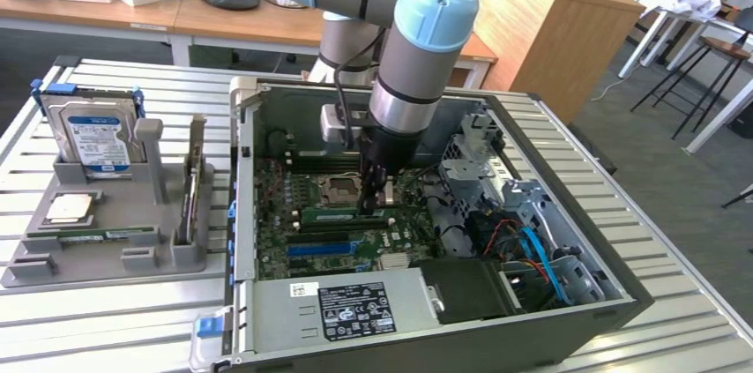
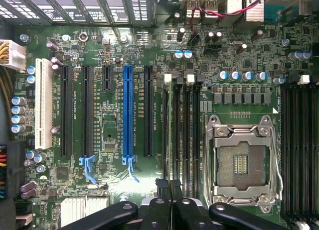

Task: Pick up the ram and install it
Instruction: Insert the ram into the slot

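Inside the case (image 1: 553,324), closed pincer (image 1: 374,204) over the ram (image 1: 335,212), contact unclear

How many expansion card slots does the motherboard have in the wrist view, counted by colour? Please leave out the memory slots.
white slot: 1
blue slot: 1
black slots: 4, one of them short
Total: 6

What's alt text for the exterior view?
A grey-and-blue robot arm reaches into an open grey computer case, its shut gripper at a thin green ram stick in the memory slots. A grey tray holds a silver hard drive.
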